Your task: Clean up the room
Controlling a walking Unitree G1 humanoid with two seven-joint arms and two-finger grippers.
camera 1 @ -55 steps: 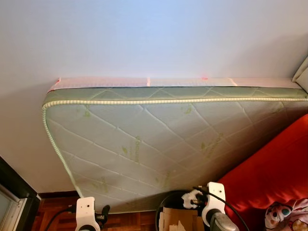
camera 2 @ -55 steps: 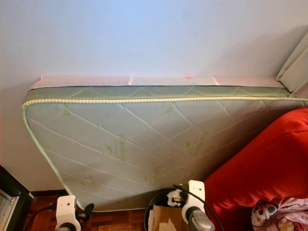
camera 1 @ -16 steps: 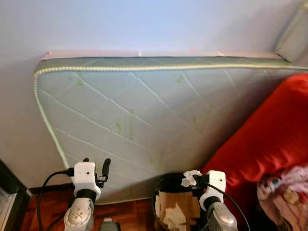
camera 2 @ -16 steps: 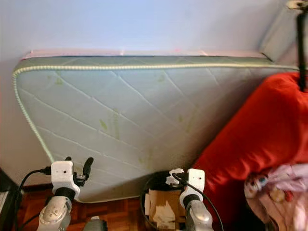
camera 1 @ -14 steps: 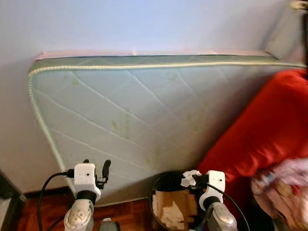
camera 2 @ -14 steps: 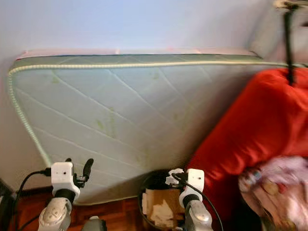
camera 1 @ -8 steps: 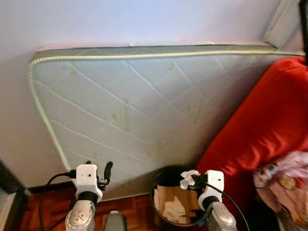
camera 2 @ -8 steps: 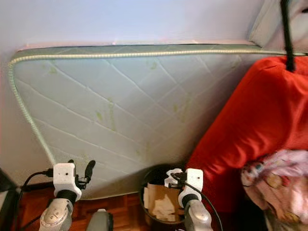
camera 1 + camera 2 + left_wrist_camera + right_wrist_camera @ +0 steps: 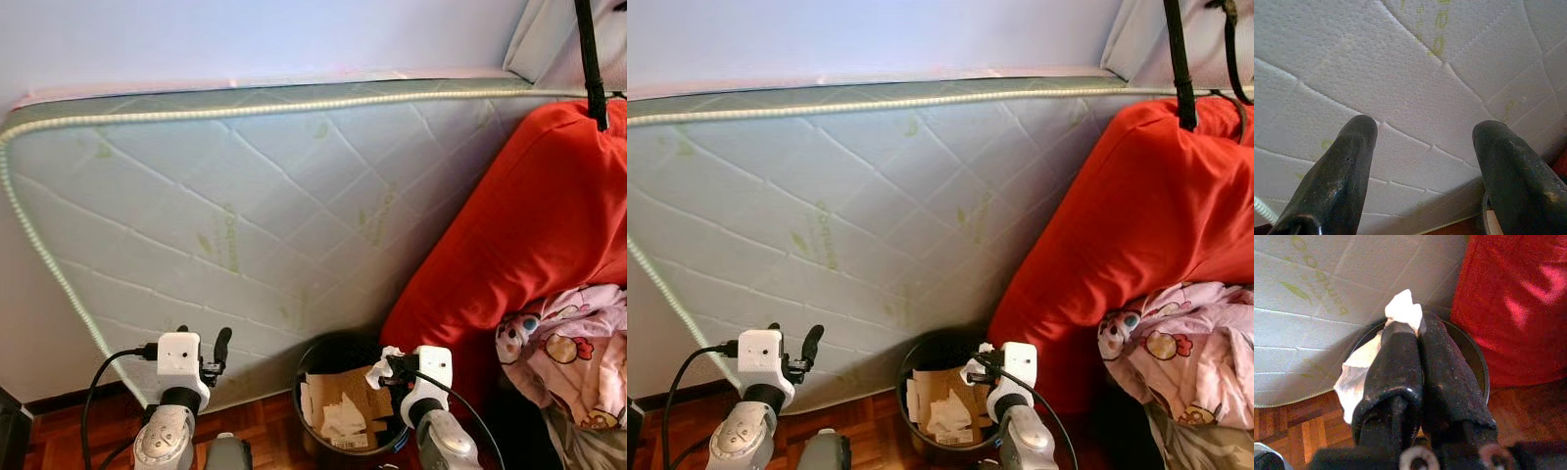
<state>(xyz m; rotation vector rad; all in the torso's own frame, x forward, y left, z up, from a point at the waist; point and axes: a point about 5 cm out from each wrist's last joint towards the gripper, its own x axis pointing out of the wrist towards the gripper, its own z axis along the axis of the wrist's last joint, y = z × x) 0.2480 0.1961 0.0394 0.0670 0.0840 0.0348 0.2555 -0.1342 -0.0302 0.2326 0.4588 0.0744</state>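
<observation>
Tissue [image 9: 1400,308] pinched between pressed-together right gripper [image 9: 1418,328] fingers above black bin [image 9: 323,367] rim, left gripper [image 9: 1425,142] spread idle; could flutter onto wood floor [image 9: 265,431] if released off-centre.

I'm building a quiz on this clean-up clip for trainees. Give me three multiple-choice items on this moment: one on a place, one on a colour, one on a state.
1. Where does the bin stand?
A. On top of the mattress
B. On the wooden floor at the mattress's foot
C. On the red cushion

2. What colour is the big cushion?
A. Red
B. Blue
C. Yellow

3. How is the right gripper?
A. Wide open, holding nothing
B. Shut on a cardboard box
C. Shut on a crumpled tissue

Key: 1 B, the bin sits on parquet against the mattress. 2 A, it is plainly red. 3 C, the crumpled tissue pokes out between the closed fingers.
</observation>
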